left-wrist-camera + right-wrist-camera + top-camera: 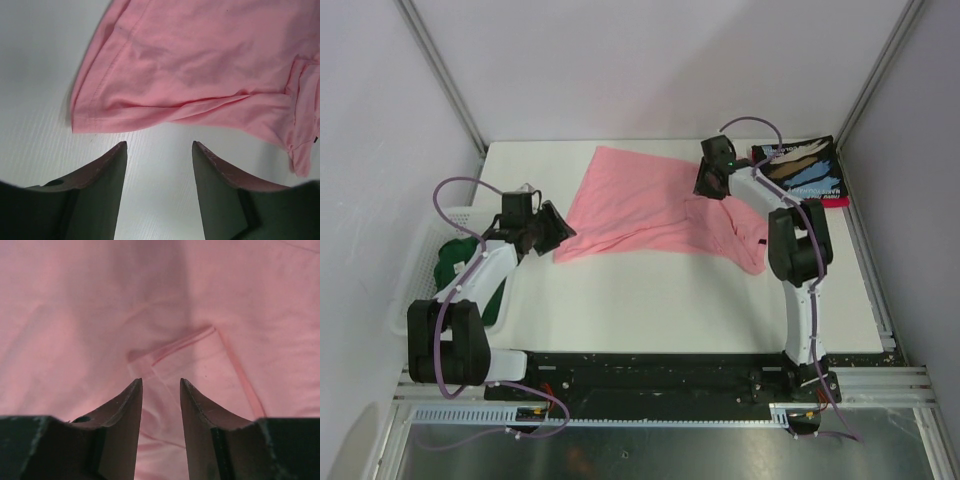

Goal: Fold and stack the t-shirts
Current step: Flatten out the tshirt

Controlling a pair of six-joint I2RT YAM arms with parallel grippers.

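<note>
- Pale grey walls [650, 60] are closing in the white counter [650, 300] on three sides; only the top view is showing them.
- The pink t-shirt [640, 200] is lying spread and rumpled across the counter's far half.
- Left of the pink t-shirt, a white basket [420, 270] is holding the dark green t-shirt [455, 262], seen only from above.
- Right of it, the black printed t-shirt [805, 170] is sitting folded on the red t-shirt [830, 203].
- The left gripper [159, 146] is hovering partly open and empty over bare counter, just beside the pink t-shirt's hem corner; its wrist view is showing this closely.
- The right gripper [161, 382] is hanging over the pink t-shirt's creased part, jaws narrowly apart, pinching nothing; pink cloth is filling its wrist view.
</note>
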